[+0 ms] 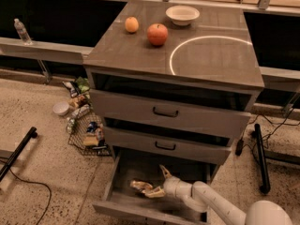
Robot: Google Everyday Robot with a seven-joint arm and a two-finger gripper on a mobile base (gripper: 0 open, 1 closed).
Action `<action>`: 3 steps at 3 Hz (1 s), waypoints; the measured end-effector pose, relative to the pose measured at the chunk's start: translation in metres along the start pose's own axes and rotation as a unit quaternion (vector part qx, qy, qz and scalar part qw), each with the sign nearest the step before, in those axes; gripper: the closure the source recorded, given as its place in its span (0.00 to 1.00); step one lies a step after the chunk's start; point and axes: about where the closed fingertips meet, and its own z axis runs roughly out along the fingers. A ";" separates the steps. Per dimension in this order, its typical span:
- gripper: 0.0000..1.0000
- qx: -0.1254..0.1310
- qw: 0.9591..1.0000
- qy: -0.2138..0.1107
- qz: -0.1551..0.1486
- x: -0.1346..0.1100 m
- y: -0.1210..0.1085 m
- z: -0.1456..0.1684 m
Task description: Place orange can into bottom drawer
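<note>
gripper (158, 182) is inside the open bottom drawer (136, 165), low, reaching in from the right side. its two fingers stand apart, one pointing up and one pointing left. orange can (139, 186) lies on the drawer floor just beside the lower finger, not clamped. on the cabinet top (140, 55) are an orange fruit (131, 24), a red apple (157, 34) and a bowl (182, 15).

Gripper (157, 182) inside bottom drawer (131, 209), fingers (165, 173) spread; orange can (140, 185) lying just beside it.
</note>
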 end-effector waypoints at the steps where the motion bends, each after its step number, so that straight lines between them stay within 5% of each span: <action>1: 0.32 0.006 1.000 0.012 -0.012 -0.018 -0.008 -0.041; 2: 0.61 0.001 1.000 0.020 -0.017 -0.039 -0.008 -0.091; 3: 0.85 -0.021 0.999 -0.005 -0.024 -0.076 0.001 -0.136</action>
